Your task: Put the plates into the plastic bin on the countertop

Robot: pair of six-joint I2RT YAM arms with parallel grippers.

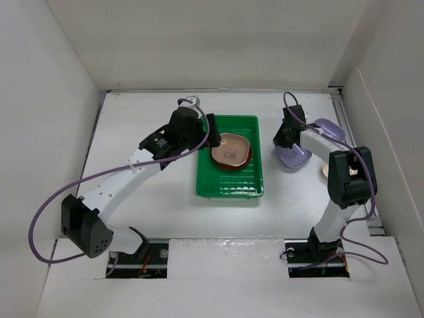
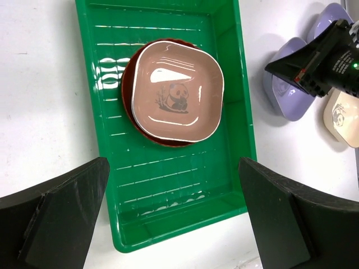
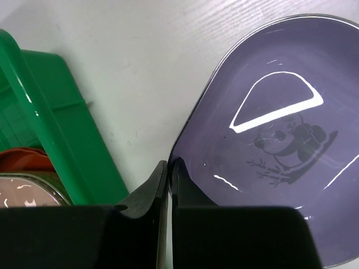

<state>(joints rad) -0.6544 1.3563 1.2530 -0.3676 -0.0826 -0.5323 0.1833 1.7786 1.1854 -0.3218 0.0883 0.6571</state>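
Recording the task as partly done. Noting two pieces already lying inside the plastic bin [image 1: 228,187], itself sitting mid-countertop [image 1: 165,212]: a pink-tan dish [image 1: 231,150] stacked on a red-brown plate [image 2: 126,89] on the ribbed floor. Counting three pieces waiting on the white surface to the right of the bin: a lavender dish [image 3: 269,140] nearest it, a second lavender dish [image 1: 331,128] beyond, and a cream dish [image 2: 343,120] just beside them. Not finding a pale green dish or another red-brown plate in any view. Observing the right gripper [image 3: 167,168] pinched closed on the rim of the lavender dish, one finger appearing to sit inside the rim and one outside; judging the dish as resting on the surface, not yet lifted. Observing the right arm folding forward and down over that dish, apart from the bin. Observing the left gripper [image 2: 171,185] hanging above the left edge of the bin, spread to full width, pointing down, gripping nothing. Judging the lift and carry of the lavender dish as the step in hand, the other two pieces following.
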